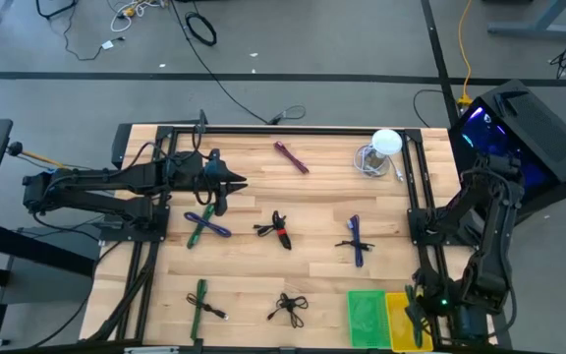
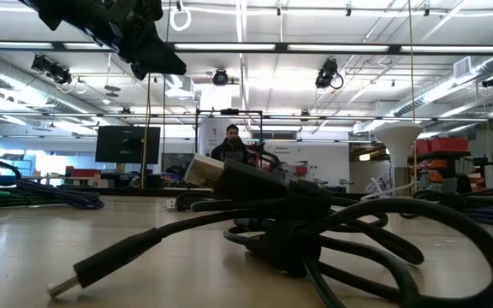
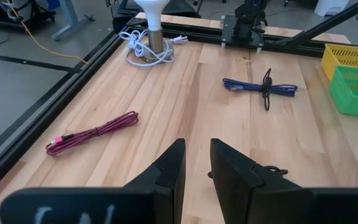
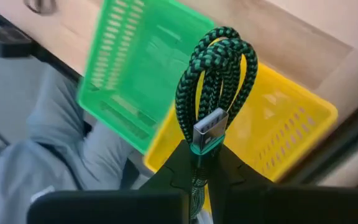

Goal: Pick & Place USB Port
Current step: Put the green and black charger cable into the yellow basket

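Note:
In the right wrist view my right gripper (image 4: 199, 163) is shut on a coiled green-and-black braided USB cable (image 4: 216, 68). Its silver plug (image 4: 209, 126) sits just past the fingers. Beneath it lie the yellow basket (image 4: 291, 134) and the green basket (image 4: 135, 74). In the high view this gripper (image 1: 416, 317) hovers over the yellow basket (image 1: 398, 324) at the table's near right corner. My left gripper (image 1: 232, 183) hangs open above the table's far left part, and the left wrist view (image 3: 196, 163) shows nothing between its fingers. My right gripper pinches the green-and-black cable bundle between its two fingers, just behind the plug (image 4: 199, 148). The coil's looped end (image 4: 219, 43) sticks out past the fingertips. The bundle is lifted clear, above the yellow basket.
Several bundled cables lie on the wood: maroon (image 1: 290, 157), blue (image 1: 207, 224), black-red (image 1: 275, 232), blue (image 1: 355, 239), green (image 1: 199, 300), black (image 1: 288, 308). A white lamp with its cord (image 1: 381, 149) stands at the far right. The green basket (image 1: 367, 317) sits left of the yellow one.

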### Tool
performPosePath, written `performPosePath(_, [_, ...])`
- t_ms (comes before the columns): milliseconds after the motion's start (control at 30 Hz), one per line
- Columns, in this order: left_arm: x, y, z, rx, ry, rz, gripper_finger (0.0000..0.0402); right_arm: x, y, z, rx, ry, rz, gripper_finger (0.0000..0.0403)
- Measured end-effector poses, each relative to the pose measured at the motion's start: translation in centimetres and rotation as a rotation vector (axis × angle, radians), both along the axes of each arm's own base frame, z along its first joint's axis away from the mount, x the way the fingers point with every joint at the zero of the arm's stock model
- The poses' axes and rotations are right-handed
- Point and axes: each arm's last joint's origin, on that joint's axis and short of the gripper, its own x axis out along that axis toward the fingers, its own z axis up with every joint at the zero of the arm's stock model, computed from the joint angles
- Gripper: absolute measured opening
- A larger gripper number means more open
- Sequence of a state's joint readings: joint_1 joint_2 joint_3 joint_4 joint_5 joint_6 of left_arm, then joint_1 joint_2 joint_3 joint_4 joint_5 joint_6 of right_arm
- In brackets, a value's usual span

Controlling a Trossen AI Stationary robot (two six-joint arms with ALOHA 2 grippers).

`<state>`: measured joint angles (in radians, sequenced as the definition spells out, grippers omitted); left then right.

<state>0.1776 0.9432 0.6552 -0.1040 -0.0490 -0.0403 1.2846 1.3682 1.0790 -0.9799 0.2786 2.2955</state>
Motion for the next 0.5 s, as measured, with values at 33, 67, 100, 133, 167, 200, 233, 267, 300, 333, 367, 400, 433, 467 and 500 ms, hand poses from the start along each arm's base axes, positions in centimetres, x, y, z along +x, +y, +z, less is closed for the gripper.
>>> performPosePath(33, [0.0,0.0,0.0,-0.001,0.000,0.000,0.0078,0.0,0.1,-0.1,-0.003,0.010,0.004,0.0016])
performPosePath(67, [0.0,0.0,0.0,-0.001,-0.001,0.000,0.0078,-0.1,0.1,-0.2,-0.006,0.025,0.009,0.0016])
performPosePath(100, [0.0,0.0,0.0,-0.001,0.000,0.000,0.0078,-0.1,0.2,-0.4,-0.010,0.053,0.016,0.0016])
performPosePath(133, [0.0,0.0,0.0,-0.002,-0.001,0.000,0.0078,-0.2,0.3,-0.6,-0.015,0.088,0.023,0.0016])
performPosePath(167, [0.0,0.0,0.0,-0.005,-0.001,0.002,0.0078,-0.2,0.4,-0.8,-0.022,0.115,0.027,0.0016])
performPosePath(200, [0.0,0.0,0.0,-0.006,-0.002,0.002,0.0078,-0.2,0.4,-1.0,-0.031,0.122,0.028,0.0016])
performPosePath(233, [0.0,0.0,0.0,-0.006,-0.002,0.002,0.0078,-0.2,0.4,-1.1,-0.040,0.113,0.026,0.0016])
performPosePath(267, [0.0,0.0,0.0,-0.007,-0.002,0.002,0.0078,-0.2,0.4,-1.1,-0.051,0.101,0.023,0.0016])
performPosePath(300, [0.0,0.0,0.0,-0.007,-0.002,0.002,0.0078,-0.1,0.4,-1.2,-0.062,0.096,0.021,0.0016])
performPosePath(333, [0.0,0.0,0.0,-0.007,-0.002,0.003,0.0078,-0.1,0.4,-1.3,-0.070,0.099,0.020,0.0016])
performPosePath(367, [0.0,0.0,0.0,-0.007,-0.002,0.002,0.0078,-0.1,0.5,-1.4,-0.075,0.106,0.021,0.0016])
performPosePath(400, [0.0,0.0,0.0,-0.008,-0.002,0.002,0.0078,-0.1,0.5,-1.5,-0.080,0.109,0.021,0.0016])
performPosePath(433, [0.0,0.0,0.0,-0.007,-0.002,0.003,0.0078,-0.1,0.6,-1.7,-0.085,0.110,0.020,0.0016])
performPosePath(467, [0.0,0.0,0.0,-0.007,-0.002,0.003,0.0078,0.0,0.6,-1.8,-0.092,0.109,0.019,0.0016])
performPosePath(500, [0.0,0.0,0.0,-0.008,-0.002,0.003,0.0078,0.0,0.7,-1.9,-0.100,0.107,0.018,0.0016])
